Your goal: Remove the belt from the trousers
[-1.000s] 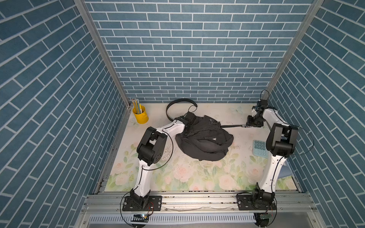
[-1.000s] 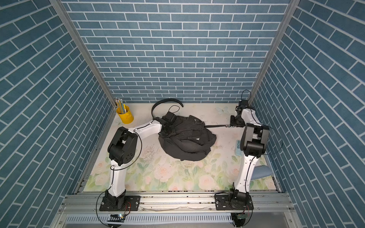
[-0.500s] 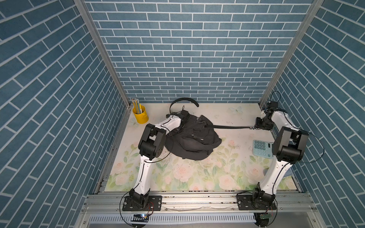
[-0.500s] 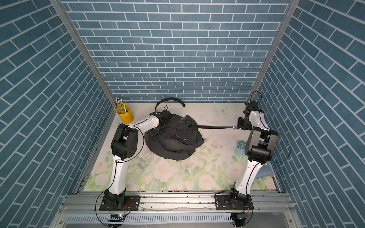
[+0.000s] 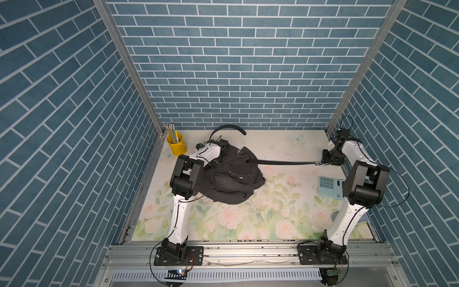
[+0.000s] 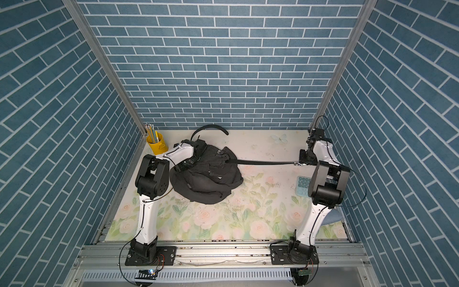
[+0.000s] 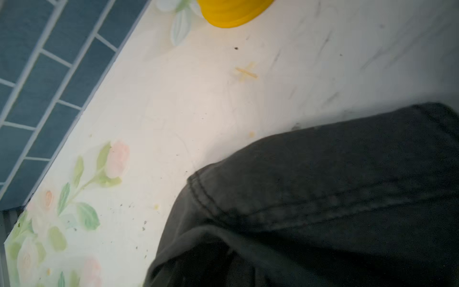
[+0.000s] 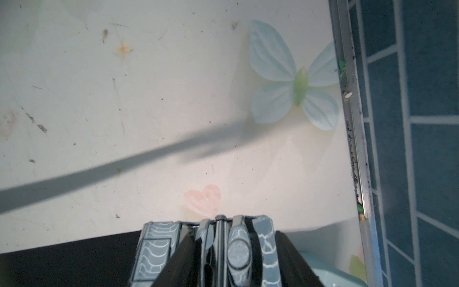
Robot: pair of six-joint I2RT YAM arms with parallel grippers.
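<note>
The work cell is walled with blue brick-pattern panels, and its floor is a white tabletop (image 5: 273, 218) printed with pale flowers. The right gripper (image 5: 321, 163) is clenched on the small silver metal buckle (image 8: 236, 248) of the long narrow black belt (image 5: 285, 163). The right wrist view shows the buckle seated between the two dark jaws. From this gripper the strap runs straight, raised off the tabletop, across to the soft heap of black-charcoal fabric trousers (image 5: 233, 184), where it disappears into the folds. The left gripper (image 5: 218, 160) is buried in the trousers on the side away from the right gripper; whether its jaws grip the fabric cannot be told. The belt's tail arcs up just beyond the left gripper. A yellow cylindrical pencil cup (image 5: 176, 149) stands near the left gripper. A light-blue calculator (image 5: 327, 186) lies near the right gripper.
</note>
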